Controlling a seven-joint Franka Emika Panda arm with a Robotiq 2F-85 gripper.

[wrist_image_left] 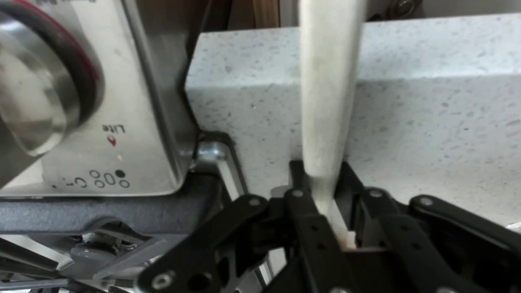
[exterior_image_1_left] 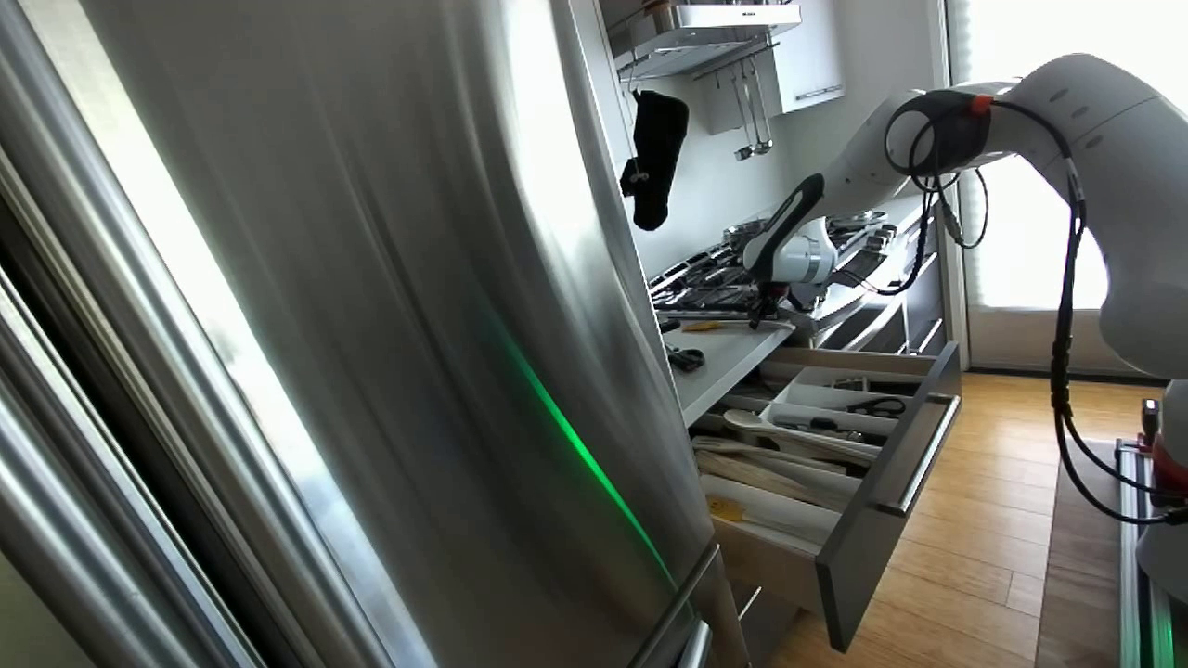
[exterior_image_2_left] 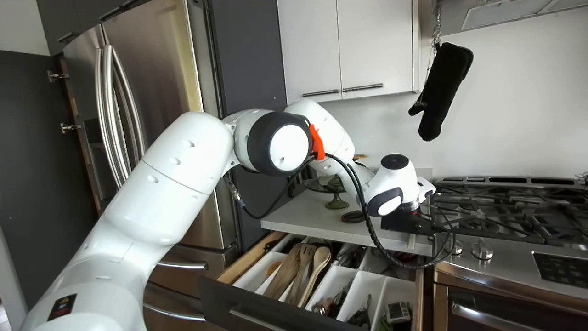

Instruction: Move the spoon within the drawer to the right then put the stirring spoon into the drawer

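The drawer (exterior_image_1_left: pixel 896 492) stands pulled out, its long pale compartments showing in both exterior views. Inside lies a wooden spoon (exterior_image_2_left: pixel 321 258), bowl toward the counter, beside flat wooden utensils. In the wrist view a pale handle, taken to be the stirring spoon (wrist_image_left: pixel 330 81), passes between the fingers of my gripper (wrist_image_left: pixel 323 167) and crosses the counter's edge. Both fingertips meet its sides, so the gripper looks shut on it. The spoon's far end is out of view. In an exterior view the gripper (exterior_image_1_left: pixel 770 308) is low at the counter's stove-side end, beyond the drawer.
The countertop (wrist_image_left: pixel 439 122) overhangs the drawer's back. Stove grates (exterior_image_2_left: pixel 496 225) and a control knob (wrist_image_left: pixel 40 85) sit close beside the gripper. On the counter are scissors (exterior_image_1_left: pixel 685 358) and a cake stand (exterior_image_2_left: pixel 337 202). The steel fridge (exterior_image_2_left: pixel 156 69) flanks the drawer's far side.
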